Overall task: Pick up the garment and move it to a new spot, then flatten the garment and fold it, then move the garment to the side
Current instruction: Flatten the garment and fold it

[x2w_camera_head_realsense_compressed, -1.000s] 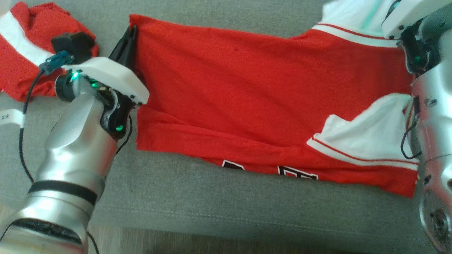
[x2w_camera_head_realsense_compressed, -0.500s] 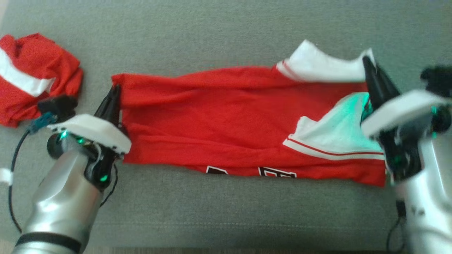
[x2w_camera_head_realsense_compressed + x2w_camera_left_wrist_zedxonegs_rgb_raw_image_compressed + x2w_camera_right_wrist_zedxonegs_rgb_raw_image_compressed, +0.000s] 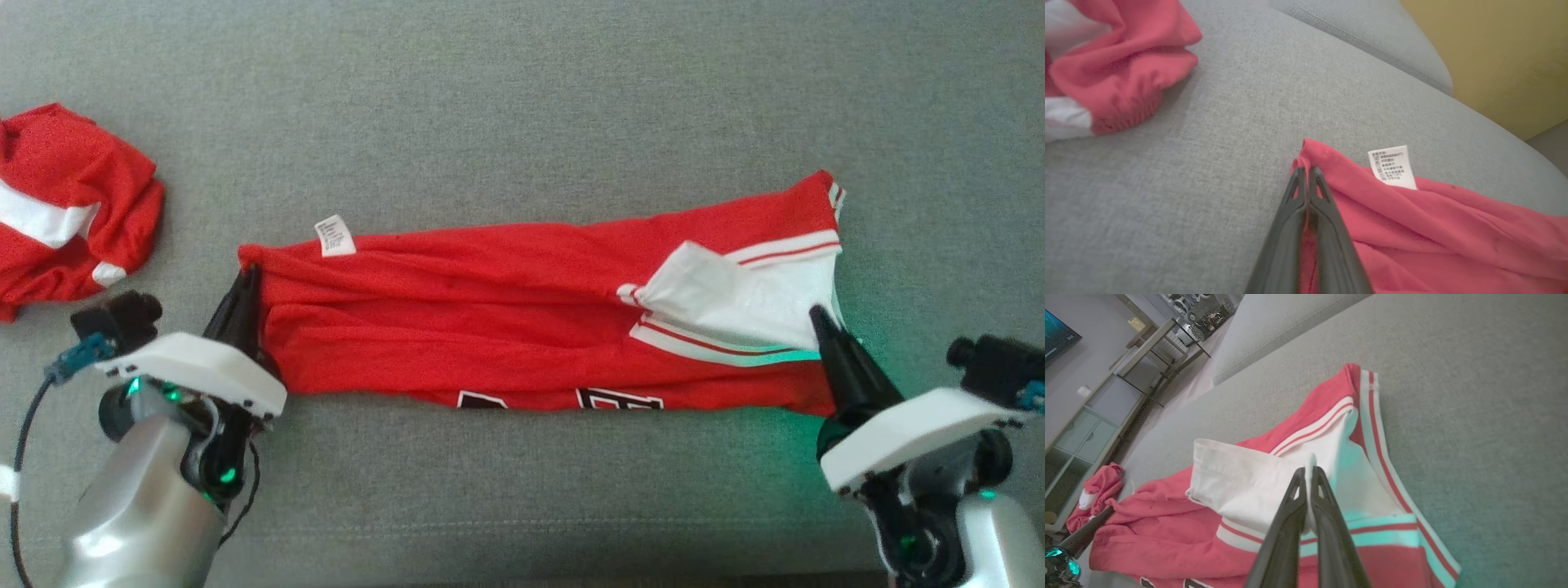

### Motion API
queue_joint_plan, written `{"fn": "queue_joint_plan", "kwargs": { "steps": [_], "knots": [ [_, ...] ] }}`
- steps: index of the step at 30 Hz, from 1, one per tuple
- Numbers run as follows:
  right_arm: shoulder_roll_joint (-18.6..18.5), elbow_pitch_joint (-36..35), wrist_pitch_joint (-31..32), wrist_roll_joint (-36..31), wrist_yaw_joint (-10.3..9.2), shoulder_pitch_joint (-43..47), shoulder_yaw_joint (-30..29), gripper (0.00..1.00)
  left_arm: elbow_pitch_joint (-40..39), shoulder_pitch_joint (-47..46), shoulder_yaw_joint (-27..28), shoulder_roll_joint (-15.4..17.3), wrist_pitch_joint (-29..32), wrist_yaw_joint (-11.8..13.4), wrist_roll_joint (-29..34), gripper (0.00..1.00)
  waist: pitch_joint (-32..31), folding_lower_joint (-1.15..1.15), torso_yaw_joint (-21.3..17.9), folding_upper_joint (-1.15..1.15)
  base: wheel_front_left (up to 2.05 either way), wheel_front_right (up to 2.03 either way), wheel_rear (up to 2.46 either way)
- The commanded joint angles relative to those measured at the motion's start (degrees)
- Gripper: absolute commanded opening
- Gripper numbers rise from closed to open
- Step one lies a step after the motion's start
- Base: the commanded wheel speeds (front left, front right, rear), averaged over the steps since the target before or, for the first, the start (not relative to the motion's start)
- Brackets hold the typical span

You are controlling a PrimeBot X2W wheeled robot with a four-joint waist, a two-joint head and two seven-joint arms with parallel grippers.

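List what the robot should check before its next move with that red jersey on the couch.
1. Left claw shut on jersey corner: ok.
2. Right claw shut on white flap: ok.
3. Jersey lying flat: not ok, creased, with the white flap folded over.
4. Other garment apart from jersey: ok.
5. Claws pinching all layers: cannot tell.

I'm looking at a grey woven sofa cushion [image 3: 522, 98] that carries everything here; the red garment [image 3: 490, 327] lies on it, drawn out in a long rumpled band across the middle; a second crumpled red-and-white garment [image 3: 65, 204] rests well apart, off to the robot's left.
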Motion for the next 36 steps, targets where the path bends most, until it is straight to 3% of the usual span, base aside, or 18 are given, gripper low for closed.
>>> {"fn": "queue_joint_plan", "kwargs": {
  "steps": [1, 2, 8, 16, 25, 36],
  "knots": [
    [0.13, -1.96, 0.21, -0.28, -0.04, -0.13, 1.45, 1.0, -1.61, -0.54, 2.22, 2.46, -0.39, 0.55, -0.23, 0.85, -0.15, 0.0, 0.0, 0.0, 0.0, 0.0, 0.0],
    [0.22, -1.8, 0.18, -0.84, -0.04, 0.44, 1.6, 1.0, -1.73, 0.08, 2.19, 2.44, -0.4, 0.77, -0.24, 1.0, -0.29, 0.0, -0.01, 0.0, 0.0, 0.0, 0.0],
    [0.46, -1.62, -3.14, -6.41, -0.04, 3.2, 0.46, 1.0, -4.96, 3.72, 2.88, 2.9, -0.72, 4.07, 3.34, 1.0, -1.49, 0.0, 0.19, 0.0, 0.0, 0.0, 0.0],
    [0.51, -4.94, -12.01, -12.43, -0.04, 1.78, -0.81, 1.0, -23.26, 13.52, 11.55, 1.09, -0.77, 10.78, 16.71, 1.0, -4.41, 0.0, 0.27, 0.0, 0.0, 0.0, 0.0],
    [0.51, -6.82, -13.74, -20.15, -0.04, 1.16, 0.34, 1.0, -34.28, 20.89, 12.89, -1.04, -0.78, 12.07, 25.21, 1.0, -7.94, 0.0, 1.09, 0.0, 0.0, 0.0, 0.0],
    [0.52, -6.33, -12.73, -21.14, -0.04, 4.28, 0.78, 1.0, -37.71, 25.99, 11.14, -0.48, -0.14, 13.67, 27.76, 1.0, -11.17, 0.0, 1.35, 0.0, 0.0, 0.0, 0.0]
  ]
}}
